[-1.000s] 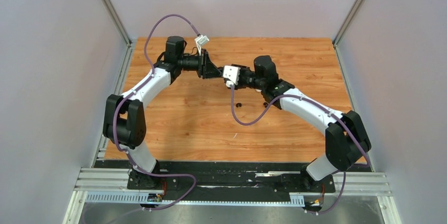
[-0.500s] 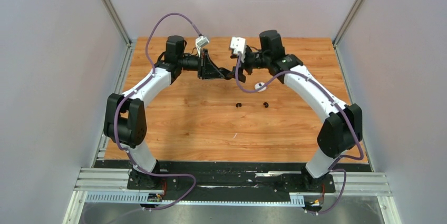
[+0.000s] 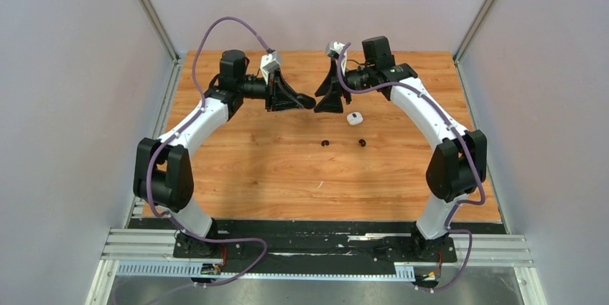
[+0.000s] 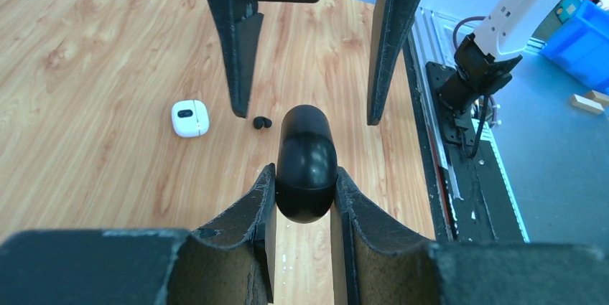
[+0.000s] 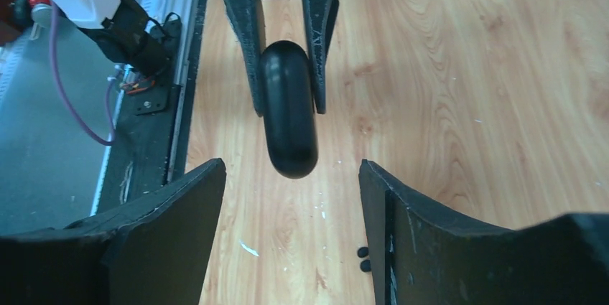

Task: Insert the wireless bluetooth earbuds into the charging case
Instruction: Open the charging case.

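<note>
Where the wood-grain tabletop (image 3: 237,176) nears its far edge, about midway along, the black two-fingered left gripper (image 4: 304,176) is seen raised and clamped on a glossy, capsule-shaped black charging case (image 4: 307,154). The case is pinched by its sides, with its rounded end pointed at the right gripper (image 5: 291,169). That pincer is spread wide, a finger to either side of the case's end and apart from it. A small, rounded white charging case (image 3: 353,118), apparently shut, is left lying on the wood just right of the grippers. Nearer the middle of the tabletop two tiny round black earbuds (image 3: 325,143) are laid, the second earbud (image 3: 361,143) to the right of the first. Neither is held. No white earbuds can be made out in any view.

The step in hand is judged to be the presenting of the black case for opening, since its lid appears shut. Next, the lid must be caught and lifted by the right fingers while the body is gripped firmly. Slippage of so smooth a shell is to be guarded against.
</note>
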